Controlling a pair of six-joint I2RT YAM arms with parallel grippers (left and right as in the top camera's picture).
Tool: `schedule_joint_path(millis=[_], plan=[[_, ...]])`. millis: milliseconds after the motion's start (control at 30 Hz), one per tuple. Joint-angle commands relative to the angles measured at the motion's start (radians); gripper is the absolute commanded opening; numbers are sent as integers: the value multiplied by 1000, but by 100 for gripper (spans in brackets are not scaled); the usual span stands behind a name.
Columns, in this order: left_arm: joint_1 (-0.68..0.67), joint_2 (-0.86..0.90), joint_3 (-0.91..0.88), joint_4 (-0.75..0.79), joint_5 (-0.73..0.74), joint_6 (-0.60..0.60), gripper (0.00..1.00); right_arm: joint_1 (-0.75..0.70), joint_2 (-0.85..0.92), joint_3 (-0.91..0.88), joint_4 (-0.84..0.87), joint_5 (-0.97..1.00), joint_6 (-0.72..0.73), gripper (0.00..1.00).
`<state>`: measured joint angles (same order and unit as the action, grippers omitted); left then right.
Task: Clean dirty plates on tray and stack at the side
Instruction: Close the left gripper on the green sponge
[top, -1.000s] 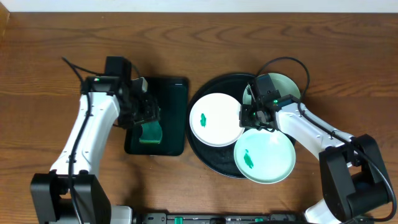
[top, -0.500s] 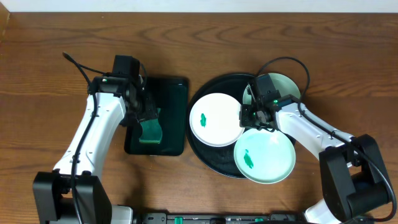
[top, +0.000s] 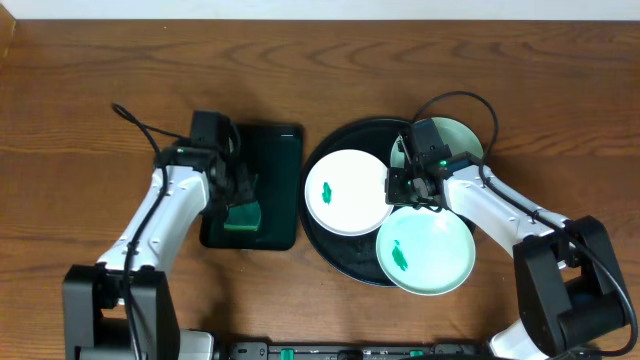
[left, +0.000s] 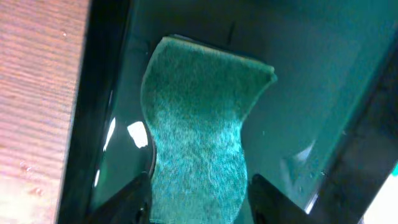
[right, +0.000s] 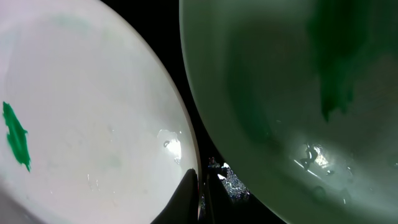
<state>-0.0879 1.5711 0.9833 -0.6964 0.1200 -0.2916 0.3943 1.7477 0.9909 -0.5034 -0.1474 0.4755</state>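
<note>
Left gripper (left: 199, 202) part open and right gripper (right: 196, 194) clamped, both pointing down.

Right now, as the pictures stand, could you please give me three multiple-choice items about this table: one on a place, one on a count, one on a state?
1. Where does the green sponge lie?
A) in a bowl
B) in the rectangular black tray
C) on the bare wood

2. How many plates sit on the round black tray?
A) one
B) two
C) three

3. What is the state of the white plate?
A) wiped clean
B) marked with a green smear
C) turned upside down

Answers:
1 B, the sponge rests inside the rectangular tray.
2 C, one white and two mint ones show there.
3 B, the overhead view shows the smear on it.
</note>
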Motion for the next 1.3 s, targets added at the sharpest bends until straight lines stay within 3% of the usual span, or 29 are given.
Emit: schedule_joint_path(millis=[0,333,767,1267], plan=[[-3,4,-16,23,-19,-3,46,13,5,-6,2,8,10,5],[-5,4,-16,36,-21,-44,39,13,5,-6,3,8,10,7],[-64,4,-16,40,-133,-89,42,13,5,-6,2,8,10,7],[-66,23,-32,48,-129,-88,43,13,5,-6,2,8,10,7]])
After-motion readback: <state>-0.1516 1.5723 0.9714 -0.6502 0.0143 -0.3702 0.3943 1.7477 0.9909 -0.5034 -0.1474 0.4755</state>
